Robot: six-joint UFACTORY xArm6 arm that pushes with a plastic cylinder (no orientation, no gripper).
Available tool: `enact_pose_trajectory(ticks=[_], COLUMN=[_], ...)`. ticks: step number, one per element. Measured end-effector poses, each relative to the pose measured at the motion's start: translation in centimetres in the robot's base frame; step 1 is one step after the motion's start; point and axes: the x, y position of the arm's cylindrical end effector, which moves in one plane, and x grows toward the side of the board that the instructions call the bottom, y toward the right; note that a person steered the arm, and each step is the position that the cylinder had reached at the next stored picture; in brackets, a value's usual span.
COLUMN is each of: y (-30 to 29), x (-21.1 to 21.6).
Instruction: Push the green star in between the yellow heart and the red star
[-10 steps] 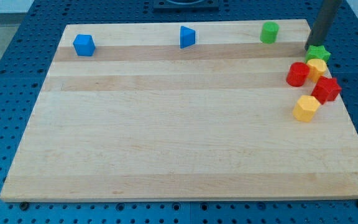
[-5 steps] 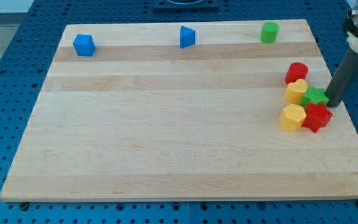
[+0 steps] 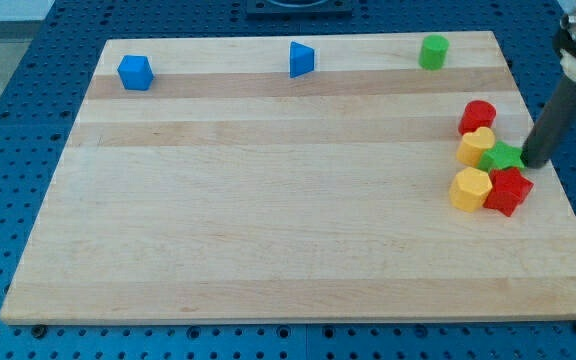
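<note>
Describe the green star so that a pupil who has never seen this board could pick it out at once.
Look at the wooden board and find the tight cluster of five blocks near its right edge in the view. The green star sits in the cluster's middle, between the yellow heart and the red star, with my tip just at its right. It is the cluster's only green block; the green cylinder stands alone at the top.

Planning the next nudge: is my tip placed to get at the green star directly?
Probably yes. My tip sits right against the green star on the view's right, nothing between. The yellow heart and red star flank it on other sides.
</note>
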Motion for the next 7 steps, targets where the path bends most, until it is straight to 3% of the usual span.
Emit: enact_pose_trajectory(ticks=[7], y=[-0.32], x=[-0.35])
